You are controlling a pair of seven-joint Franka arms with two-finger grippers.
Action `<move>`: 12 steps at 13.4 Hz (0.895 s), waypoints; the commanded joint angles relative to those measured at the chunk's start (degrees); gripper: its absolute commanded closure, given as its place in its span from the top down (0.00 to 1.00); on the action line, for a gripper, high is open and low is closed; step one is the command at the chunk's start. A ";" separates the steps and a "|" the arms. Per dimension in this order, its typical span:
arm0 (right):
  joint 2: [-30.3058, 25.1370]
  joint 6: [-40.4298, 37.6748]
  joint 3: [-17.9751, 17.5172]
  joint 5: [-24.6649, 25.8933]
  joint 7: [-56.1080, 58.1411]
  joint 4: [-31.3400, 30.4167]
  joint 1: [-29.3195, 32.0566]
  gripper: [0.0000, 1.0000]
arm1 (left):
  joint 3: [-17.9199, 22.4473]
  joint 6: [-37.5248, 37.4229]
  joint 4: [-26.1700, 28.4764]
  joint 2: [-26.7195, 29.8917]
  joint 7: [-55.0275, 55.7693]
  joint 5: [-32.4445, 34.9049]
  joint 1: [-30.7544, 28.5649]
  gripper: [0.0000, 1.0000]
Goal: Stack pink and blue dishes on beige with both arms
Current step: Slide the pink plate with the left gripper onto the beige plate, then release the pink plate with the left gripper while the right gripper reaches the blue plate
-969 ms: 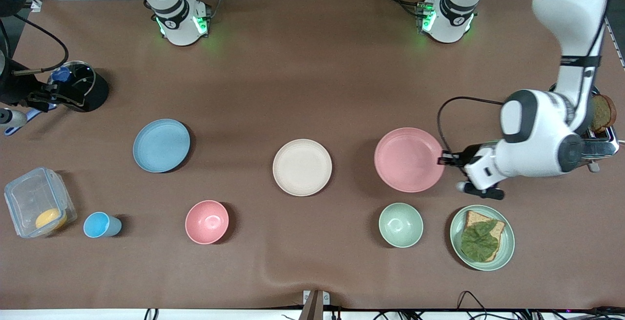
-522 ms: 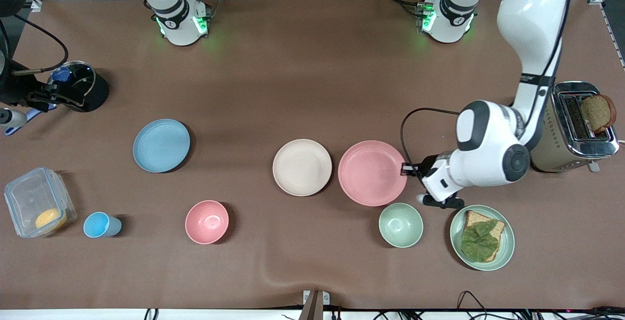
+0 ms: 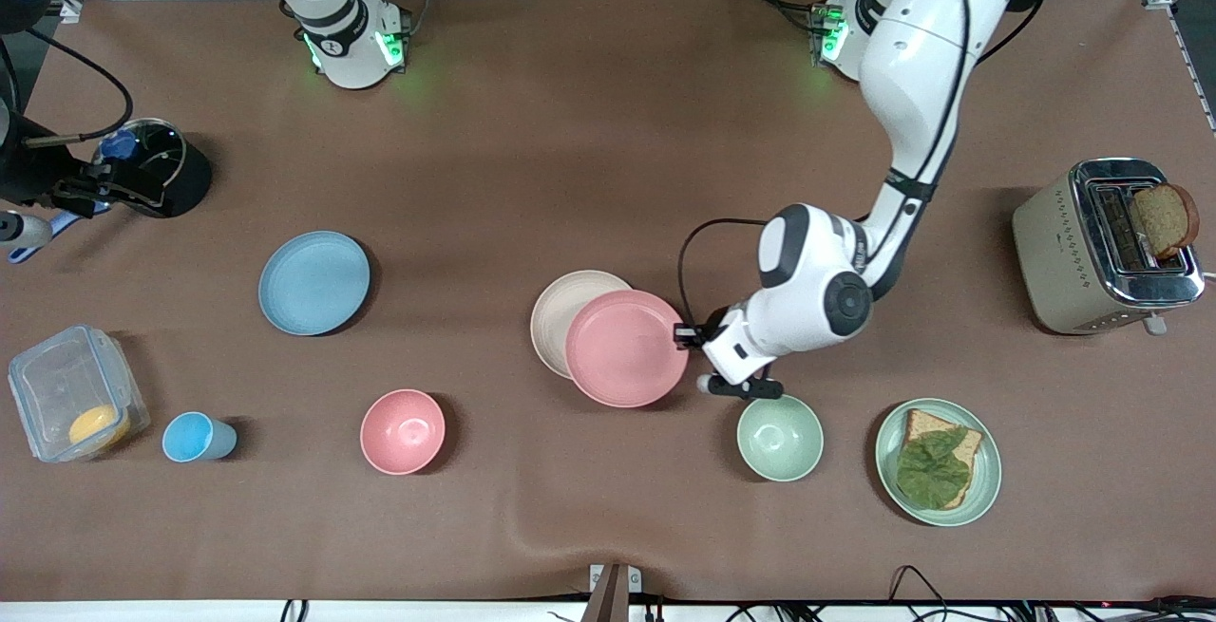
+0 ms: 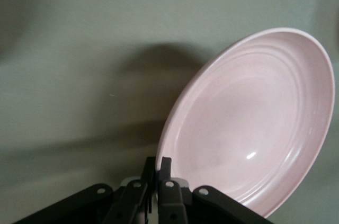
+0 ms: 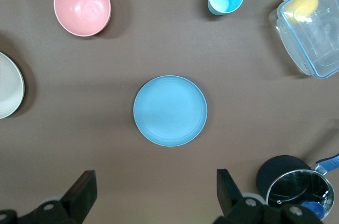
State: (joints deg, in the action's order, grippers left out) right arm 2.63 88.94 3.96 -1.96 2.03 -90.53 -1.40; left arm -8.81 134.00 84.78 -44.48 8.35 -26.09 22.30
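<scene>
My left gripper [image 3: 686, 337] is shut on the rim of the pale pink plate [image 3: 622, 347]. It holds that plate over the part of the beige plate [image 3: 556, 313] that faces the front camera and the left arm's end. In the left wrist view the fingers [image 4: 159, 163] pinch the pink plate [image 4: 254, 123] at its edge. The light blue plate [image 3: 313, 282] lies flat toward the right arm's end of the table. My right gripper [image 5: 156, 181] hangs open and empty high above the table, with the blue plate [image 5: 170, 110] below it.
Nearer the front camera stand a pink bowl [image 3: 403, 431], a blue cup [image 3: 195, 438], a green bowl [image 3: 780, 437] and a green plate with bread [image 3: 939, 461]. A toaster [image 3: 1107, 247] is at the left arm's end. A clear container [image 3: 71, 404] and black pot [image 3: 157, 166] are at the right arm's end.
My left arm has carried the pink plate toward the right arm's end, from beside the toaster to overlapping the beige plate. The right arm has not moved.
</scene>
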 commanded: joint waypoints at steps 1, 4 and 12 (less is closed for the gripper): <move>0.18 -0.61 -0.26 0.91 -0.54 0.70 0.34 1.00 | 0.46 3.71 -1.98 -2.80 1.58 -1.86 2.57 0.00; 0.27 -0.61 -0.26 0.91 -0.54 0.70 0.26 1.00 | 0.54 4.60 -1.89 -2.98 3.17 -1.95 3.27 0.00; 0.27 -0.61 -0.26 0.91 -0.54 0.70 0.17 1.00 | 0.54 6.36 -2.33 -3.34 3.16 -1.68 4.59 1.00</move>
State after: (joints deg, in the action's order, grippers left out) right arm 2.65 88.94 4.00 -1.96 2.03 -90.53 -1.40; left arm -8.71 140.05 83.65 -47.84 11.11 -26.38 26.48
